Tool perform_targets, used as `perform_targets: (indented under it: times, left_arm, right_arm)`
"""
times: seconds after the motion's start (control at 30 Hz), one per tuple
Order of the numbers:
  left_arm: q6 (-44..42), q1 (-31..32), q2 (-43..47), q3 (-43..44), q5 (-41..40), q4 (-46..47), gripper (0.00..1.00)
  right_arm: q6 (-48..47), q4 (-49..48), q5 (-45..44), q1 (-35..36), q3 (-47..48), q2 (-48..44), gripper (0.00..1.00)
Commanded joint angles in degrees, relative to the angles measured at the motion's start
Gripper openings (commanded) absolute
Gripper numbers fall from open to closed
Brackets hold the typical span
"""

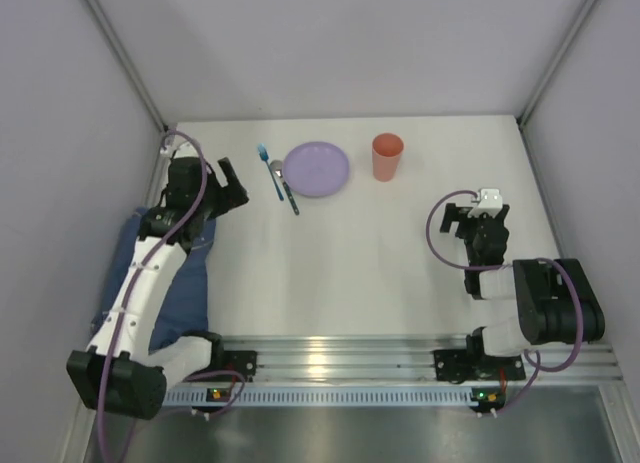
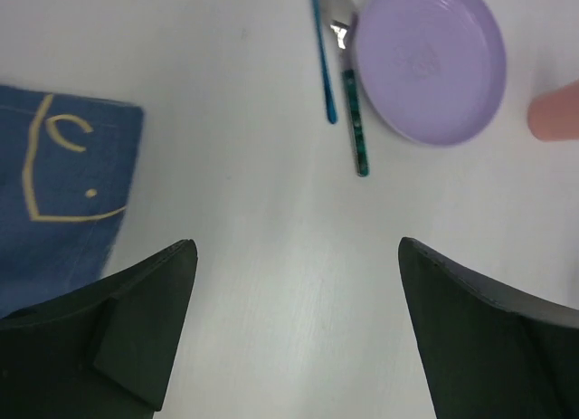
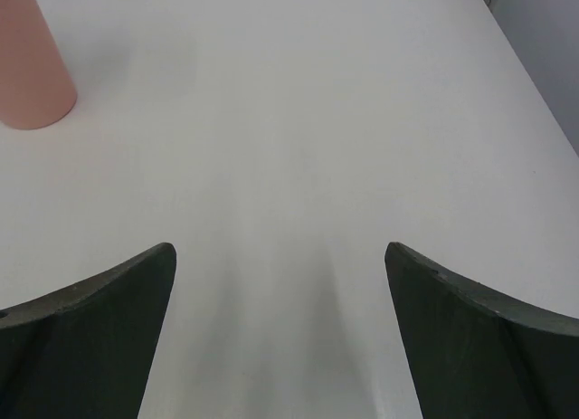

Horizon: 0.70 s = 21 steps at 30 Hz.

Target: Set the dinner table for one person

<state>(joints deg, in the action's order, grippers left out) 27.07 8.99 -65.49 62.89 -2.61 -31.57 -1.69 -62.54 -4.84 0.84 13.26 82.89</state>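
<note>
Dinner table (image 1: 400, 273) bears plate (image 1: 316, 169), spoon (image 1: 287, 191), cup (image 1: 387, 157), blue cloth (image 2: 63, 211).

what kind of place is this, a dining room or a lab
Probably a robot lab cell, not a home: a white table boxed in by grey walls, with a left arm and right arm bolted to a metal rail at its edge.

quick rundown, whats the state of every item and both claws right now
purple plate: flat, right side up, nothing on it
orange cup: upright, right of the plate
spoon: lying flat by the plate's left edge
blue utensil: lying flat, left of the spoon
blue cloth: at the table's left edge, partly under the left arm
left claw: open, holding nothing
right claw: open, holding nothing
</note>
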Motion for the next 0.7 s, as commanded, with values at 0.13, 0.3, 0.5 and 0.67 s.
perform_targets:
  times: [0.13, 0.3, 0.5, 0.67]
  left_arm:
    - [12.29, -2.39, 12.4, -4.96, -18.55, -14.6, 0.98]
    - [12.57, -3.54, 7.59, -8.74, -14.0, -18.16, 0.98]
    - [13.97, -2.23, -0.77, -10.78, -12.94, -22.12, 0.98]
    - [13.01, -1.96, -8.92, -10.51, -13.9, -21.69, 0.98]
  right_arm:
    - [0.64, -4.07, 0.8, 0.21, 1.34, 0.25, 1.0]
    - [0.73, -3.73, 0.8, 0.21, 1.51, 0.08, 1.0]
    - [0.73, -3.73, 0.8, 0.21, 1.51, 0.08, 1.0]
    - [0.73, -3.73, 0.8, 0.21, 1.51, 0.16, 1.0]
